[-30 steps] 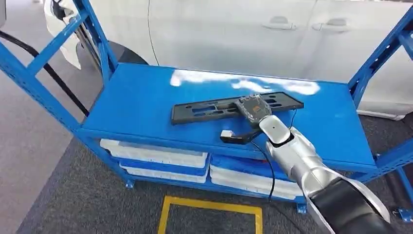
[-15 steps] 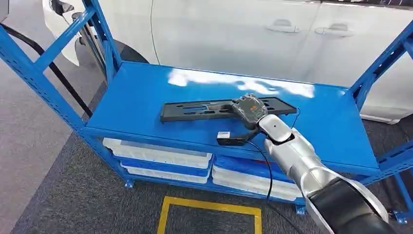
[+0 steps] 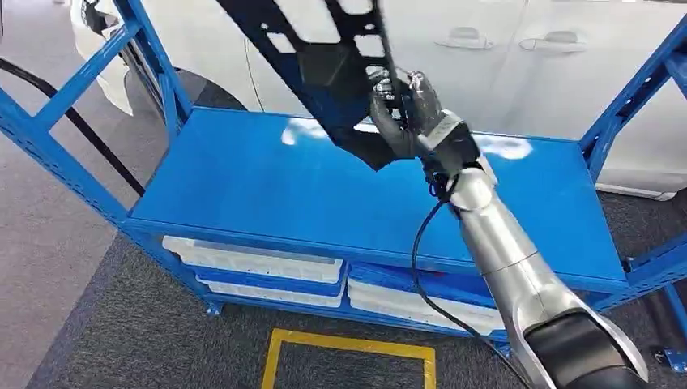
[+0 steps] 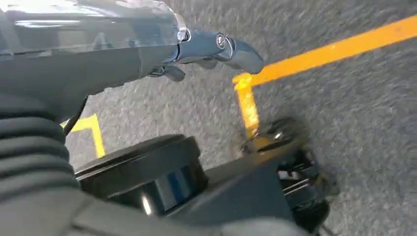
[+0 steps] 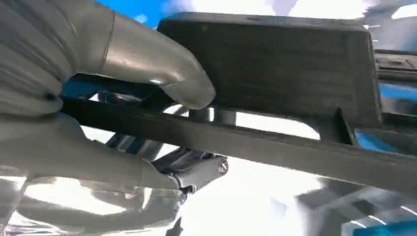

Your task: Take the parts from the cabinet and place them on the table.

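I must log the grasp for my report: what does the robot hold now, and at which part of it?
The right hand holds the long black plastic part near its lower end, lifted above the blue shelf.

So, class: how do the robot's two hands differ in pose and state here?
The right hand is raised above the blue shelf, its fingers gripping the black part; the left hand holds nothing. The right hand is up by the white car; the left hangs over grey floor with yellow lines.
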You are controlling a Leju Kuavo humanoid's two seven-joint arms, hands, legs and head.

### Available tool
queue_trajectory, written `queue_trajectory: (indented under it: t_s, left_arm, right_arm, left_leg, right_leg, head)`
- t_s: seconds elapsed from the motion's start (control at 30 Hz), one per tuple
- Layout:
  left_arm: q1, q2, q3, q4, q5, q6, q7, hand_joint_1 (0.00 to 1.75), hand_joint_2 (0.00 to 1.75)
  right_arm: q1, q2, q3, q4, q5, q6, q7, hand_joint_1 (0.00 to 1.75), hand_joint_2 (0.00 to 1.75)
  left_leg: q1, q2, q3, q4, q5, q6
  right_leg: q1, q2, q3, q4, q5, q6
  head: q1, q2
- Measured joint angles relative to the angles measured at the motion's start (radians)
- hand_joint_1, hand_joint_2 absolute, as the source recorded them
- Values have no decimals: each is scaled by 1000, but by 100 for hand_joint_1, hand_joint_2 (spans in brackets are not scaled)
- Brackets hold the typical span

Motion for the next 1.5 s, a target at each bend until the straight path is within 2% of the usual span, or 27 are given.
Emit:
queue_trajectory:
  t_s: [0.07,0.1,0.17,0.23,0.27,0.37,0.43,0.47,0.57,0.6,0.63,0.67,0.73,0.77,0.9,0.97,1.07,1.1,1.13,1.17,1.23,1.27,1.3,1.4,1.43,1.47,1.5]
  left_arm:
    - [1,-4,-4,0,-1,44,-34,0,175]
    - [4,-5,-7,0,-1,59,-51,0,175]
    - [6,-6,-8,0,21,44,-79,0,175]
    - [6,-6,1,0,72,3,-111,0,175]
    - [5,-6,14,0,99,-22,-122,0,175]
    - [13,-7,42,0,134,-65,-150,0,175]
    - [17,-7,53,0,135,-72,-162,0,175]
    - [16,-7,56,0,134,-69,-166,0,175]
    - [21,-7,59,0,123,-46,-164,0,175]
    - [22,-7,60,0,123,-40,-159,0,175]
    - [22,-7,60,0,123,-38,-153,0,175]
    - [22,-7,61,0,124,-38,-148,0,175]
    - [22,-7,63,0,126,-38,-135,0,175]
    - [22,-8,64,0,126,-37,-130,0,175]
    - [22,-9,69,0,126,-14,-119,0,175]
    - [21,-8,69,0,122,-7,-103,0,175]
    - [20,-9,71,0,122,-10,-79,0,175]
    - [21,-9,73,0,126,-16,-71,0,175]
    - [20,-9,76,0,126,-19,-60,0,175]
    - [19,-9,77,0,126,-21,-49,0,175]
    - [14,-9,77,0,123,-21,-35,0,175]
    - [10,-9,77,0,122,-21,-32,0,175]
    - [7,-10,77,0,121,-22,-27,0,175]
    - [9,-10,77,0,119,-23,-15,0,175]
    - [10,-11,78,0,115,-24,-13,0,175]
    - [9,-11,78,0,113,-26,-11,0,175]
    - [8,-12,77,0,112,-26,-10,0,175]
  right_arm:
    - [29,-4,-11,-62,-132,85,16,175,175]
    - [48,-7,-15,-91,-178,113,21,175,175]
    - [92,-14,-16,-130,-245,166,27,175,175]
    - [139,-19,-14,-159,-288,224,36,175,175]
    - [163,-22,-11,-170,-307,252,37,175,175]
    - [254,-33,14,-195,-321,294,25,175,175]
    - [317,-40,36,-215,-310,295,6,175,175]
    - [349,-44,44,-227,-303,295,-3,175,175]
    - [433,-59,73,-248,-291,292,-17,175,175]
    - [456,-63,79,-250,-287,292,-17,175,175]
    - [471,-66,86,-251,-286,293,-16,175,175]
    - [482,-71,90,-252,-285,295,-15,175,175]
    - [491,-77,97,-257,-286,302,-14,175,175]
    - [493,-79,99,-263,-286,304,-14,175,175]
    - [524,-84,102,-288,-269,280,1,175,175]
    - [535,-85,102,-302,-263,266,6,175,175]
    - [552,-87,95,-313,-258,246,19,175,175]
    - [562,-87,87,-313,-257,236,27,175,175]
    - [571,-88,83,-313,-257,228,37,175,175]
    - [577,-89,77,-313,-257,222,45,175,175]
    - [583,-89,62,-313,-258,211,56,175,175]
    - [585,-89,56,-313,-261,209,57,175,175]
    - [587,-89,51,-313,-266,205,58,175,175]
    - [593,-89,35,-312,-277,193,70,175,175]
    - [595,-89,26,-312,-279,186,74,175,175]
    - [599,-89,17,-312,-280,178,75,175,175]
    - [603,-89,8,-312,-281,177,77,175,175]
  left_leg:
    - [2,0,-69,147,-55,-4]
    - [2,0,-87,179,-55,-5]
    - [2,0,-48,92,9,-2]
    - [2,1,40,-89,93,5]
    - [-1,0,58,-122,75,11]
    - [-4,-3,59,-128,79,23]
    - [5,-2,66,-144,90,39]
    - [4,-3,67,-148,91,43]
    - [2,-2,66,-147,90,50]
    - [2,-2,65,-147,90,50]
    - [2,-2,65,-147,90,49]
    - [2,-2,66,-146,89,48]
    - [2,-3,67,-142,86,43]
    - [1,-2,67,-140,84,39]
    - [-4,-2,72,-146,83,18]
    - [-2,0,65,-126,64,7]
    - [0,0,-31,90,-53,-3]
    - [0,0,-58,151,-73,-4]
    - [0,0,-63,164,-69,-2]
    - [0,0,-42,125,-42,0]
    - [0,0,46,-40,40,9]
    - [-1,0,85,-119,62,17]
    - [-7,-1,93,-138,59,19]
    - [-9,-2,85,-132,68,31]
    - [-3,-1,84,-143,79,42]
    - [-2,1,80,-147,86,48]
    - [-2,2,72,-147,92,56]
  right_leg:
    - [4,0,3,1,-3,-4]
    - [5,0,3,2,-4,-4]
    - [5,1,8,3,-6,-2]
    - [5,3,12,7,-11,4]
    - [11,4,10,10,-14,9]
    - [12,5,12,4,-11,25]
    - [9,5,12,8,-19,37]
    - [8,4,2,34,-41,41]
    - [4,4,-109,261,-152,51]
    - [4,4,-134,310,-160,53]
    - [3,4,-133,305,-144,54]
    - [3,4,-108,253,-108,52]
    - [3,3,-12,68,-25,45]
    - [4,2,18,4,-22,39]
    - [14,4,20,2,-19,18]
    - [3,1,25,-8,-12,5]
    - [7,0,25,-9,-14,-2]
    - [8,-3,25,-6,-11,-4]
    - [8,-3,24,-6,-11,-4]
    - [9,-2,23,-4,-11,-4]
    - [9,0,24,-1,-11,-3]
    - [10,0,23,0,-11,0]
    - [17,2,18,7,-11,7]
    - [13,2,15,1,0,24]
    - [14,3,12,3,-3,32]
    - [9,2,6,17,-28,37]
    - [9,2,-13,64,-77,39]
  head:
    - [0,0]
    - [0,0]
    - [0,0]
    - [0,0]
    - [0,0]
    - [0,0]
    - [0,0]
    - [0,0]
    - [0,0]
    - [0,0]
    - [0,0]
    - [0,0]
    - [0,0]
    - [0,0]
    - [0,0]
    - [0,0]
    - [0,0]
    - [0,0]
    - [0,0]
    - [0,0]
    - [0,0]
    - [0,0]
    - [0,0]
    - [0,0]
    - [0,0]
    - [0,0]
    - [0,0]
